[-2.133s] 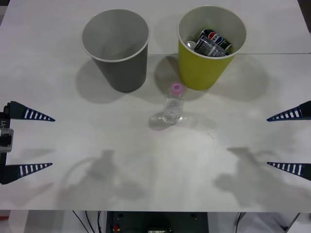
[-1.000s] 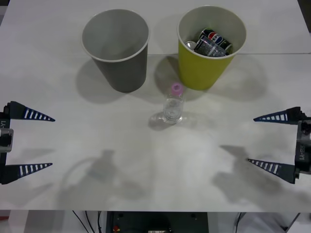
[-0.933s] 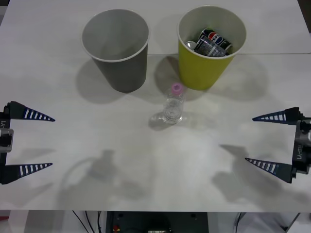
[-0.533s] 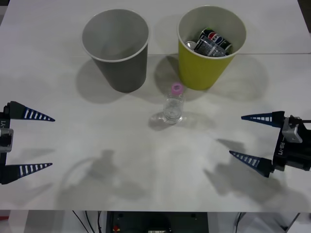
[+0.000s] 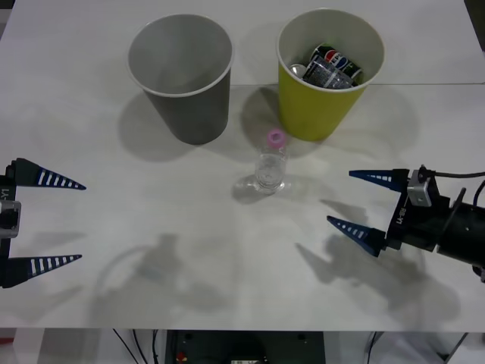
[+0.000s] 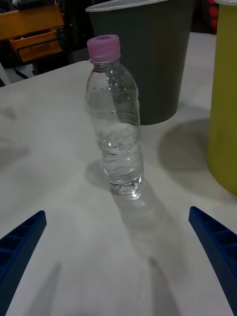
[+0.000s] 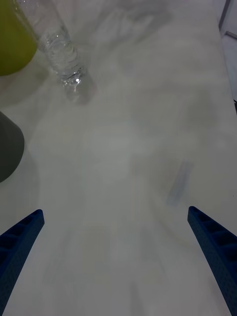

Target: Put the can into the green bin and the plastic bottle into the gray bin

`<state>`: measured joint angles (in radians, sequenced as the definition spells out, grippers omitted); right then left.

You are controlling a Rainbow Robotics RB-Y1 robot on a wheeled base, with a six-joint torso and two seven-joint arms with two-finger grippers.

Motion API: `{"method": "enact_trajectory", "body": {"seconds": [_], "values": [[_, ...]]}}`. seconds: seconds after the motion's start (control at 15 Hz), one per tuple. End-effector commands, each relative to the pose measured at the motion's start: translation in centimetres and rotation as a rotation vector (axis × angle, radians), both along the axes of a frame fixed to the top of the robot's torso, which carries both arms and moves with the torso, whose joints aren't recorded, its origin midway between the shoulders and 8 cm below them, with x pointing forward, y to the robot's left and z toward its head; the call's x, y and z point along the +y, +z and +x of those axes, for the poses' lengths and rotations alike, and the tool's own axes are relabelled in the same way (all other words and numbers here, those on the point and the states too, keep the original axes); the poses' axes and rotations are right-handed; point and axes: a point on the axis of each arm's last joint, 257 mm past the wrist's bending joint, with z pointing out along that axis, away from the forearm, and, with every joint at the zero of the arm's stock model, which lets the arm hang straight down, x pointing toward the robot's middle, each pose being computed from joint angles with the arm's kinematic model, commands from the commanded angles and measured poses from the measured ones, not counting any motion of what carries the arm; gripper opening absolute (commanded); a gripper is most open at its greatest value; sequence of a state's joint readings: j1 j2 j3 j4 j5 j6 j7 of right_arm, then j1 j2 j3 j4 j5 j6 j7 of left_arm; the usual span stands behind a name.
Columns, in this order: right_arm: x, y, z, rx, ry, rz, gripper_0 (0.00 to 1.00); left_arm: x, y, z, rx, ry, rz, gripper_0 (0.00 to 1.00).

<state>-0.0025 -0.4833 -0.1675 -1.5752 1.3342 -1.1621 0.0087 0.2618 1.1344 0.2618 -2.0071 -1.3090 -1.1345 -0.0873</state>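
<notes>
The plastic bottle [image 5: 271, 161] stands upright on the white table, clear with a pink cap, just in front of the two bins; it also shows in the right wrist view [image 6: 115, 121] and the left wrist view [image 7: 61, 54]. The gray bin [image 5: 182, 76] at back left holds nothing. In the green bin [image 5: 326, 72] at back right lies the can [image 5: 332, 62] with crumpled plastic. My right gripper [image 5: 362, 201] is open, to the right of the bottle and pointing at it, apart from it. My left gripper [image 5: 57, 221] is open at the table's left edge.
The white table [image 5: 189, 250] has free room in front of the bottle and between the grippers. In the right wrist view, wooden furniture [image 6: 29, 29] stands beyond the table's far edge.
My right gripper has moved in from the right edge toward the bottle, staying open. The left gripper, bottle and bins have not moved.
</notes>
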Motion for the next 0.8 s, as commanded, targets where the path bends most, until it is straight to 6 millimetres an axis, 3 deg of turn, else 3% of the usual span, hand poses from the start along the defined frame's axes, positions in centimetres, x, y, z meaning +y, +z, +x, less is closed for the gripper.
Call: {"method": "enact_trajectory", "body": {"seconds": [0.07,0.8], "values": [[1.6,-0.1,1.4,-0.008,-0.017,0.029,1.0,0.0,0.0,0.0,0.0,0.0,0.0,1.0],[7.6,0.0,5.1,-0.042,-0.094,0.07,1.0,0.0,0.0,0.0,0.0,0.0,0.0,1.0]]}}
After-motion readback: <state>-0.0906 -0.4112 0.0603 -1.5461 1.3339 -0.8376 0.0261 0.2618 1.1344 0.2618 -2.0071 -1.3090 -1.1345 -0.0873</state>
